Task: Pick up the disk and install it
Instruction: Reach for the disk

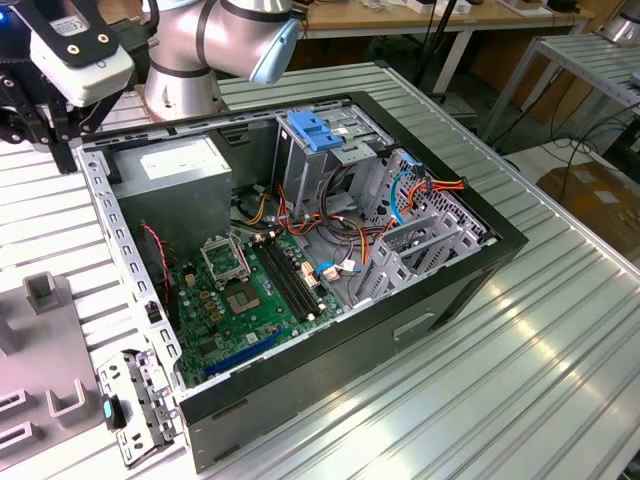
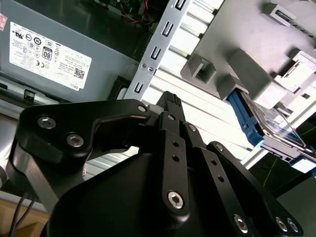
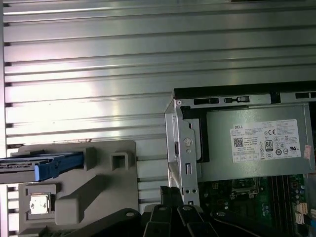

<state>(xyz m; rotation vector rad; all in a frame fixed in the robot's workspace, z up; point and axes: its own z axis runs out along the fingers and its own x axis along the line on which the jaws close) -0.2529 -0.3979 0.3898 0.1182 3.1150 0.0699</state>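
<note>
One silver-grey, blue-railed disk (image 3: 42, 165) in grey holder (image 3: 103, 182); gripper (image 2: 170, 101) apart, fully closed

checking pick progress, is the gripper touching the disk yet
Apart. In the first wrist view the disk sits in the grey holder, and bare holder surface lies between it and the gripper.

Bright overhead light. Glare streaks across the ribbed table (image 3: 74, 106) in my first wrist view; the case (image 1: 330, 372) interior is shadowed.
</note>
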